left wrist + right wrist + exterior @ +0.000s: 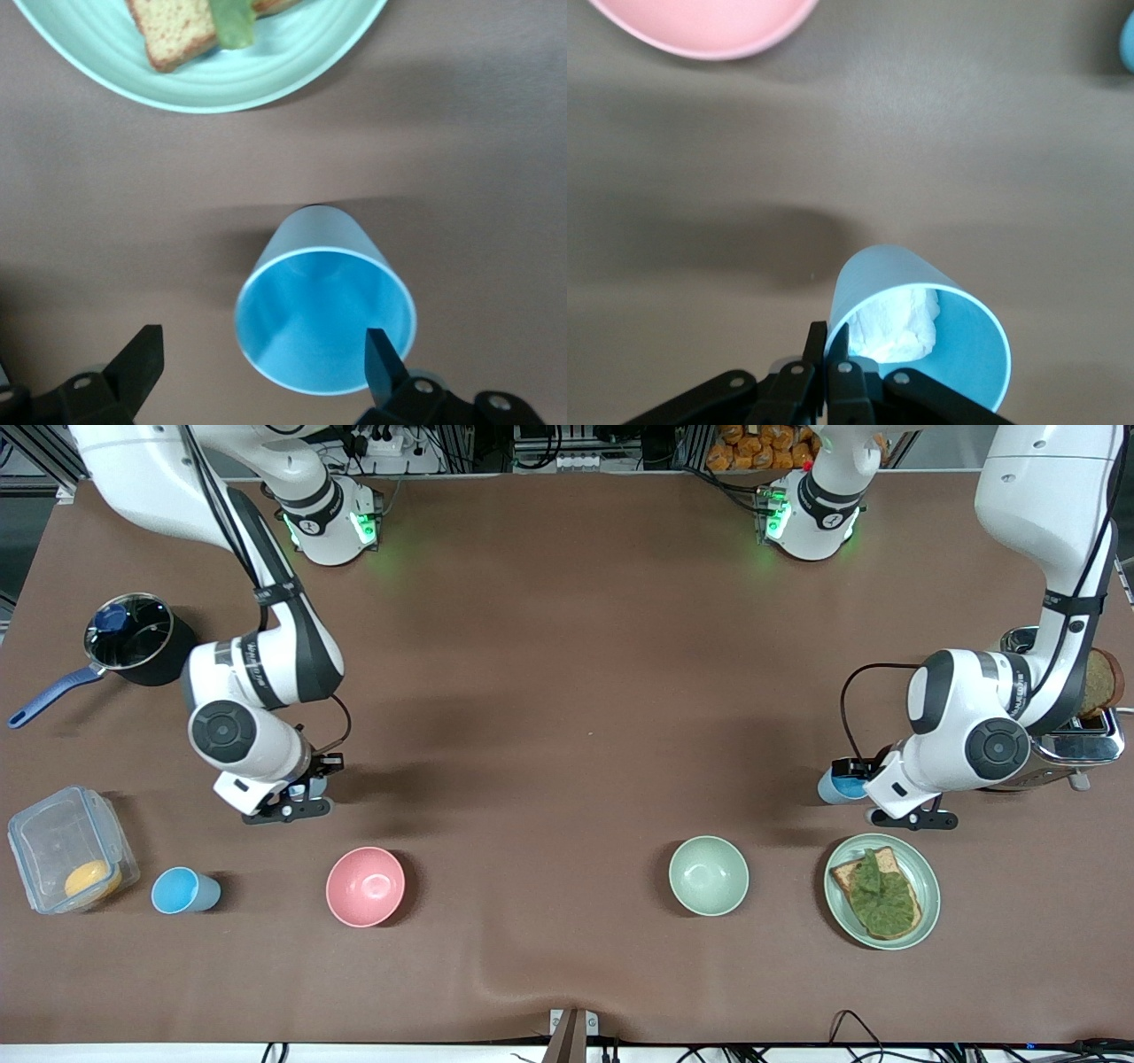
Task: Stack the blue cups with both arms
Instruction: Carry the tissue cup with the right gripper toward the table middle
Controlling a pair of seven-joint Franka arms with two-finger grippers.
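Blue cups are at three spots on or above the brown bench [567, 646]. Nearest the front camera, a small light-blue plastic tumbler [183, 890] stands free between a clear lidded plastic box [69, 849] with something orange inside and a round pink bowl [365, 886], toward the right arm's end. Along the same row toward the left arm's end are a pale green bowl [708, 875] and a pale green plate [881, 890] carrying toast topped with greens. Farther from the camera, the right gripper [826, 359] has its jaws pinched narrow on the rim of a second blue cup [921, 323], which holds a crumpled white wad. The left gripper [264, 359] is low over a third blue cup [323, 310], its jaws spread wide with one fingertip [383, 359] at the rim and the other standing clear. Farther still stand a dark saucepan [133, 642] with a blue handle and a chrome toaster [1076, 735].
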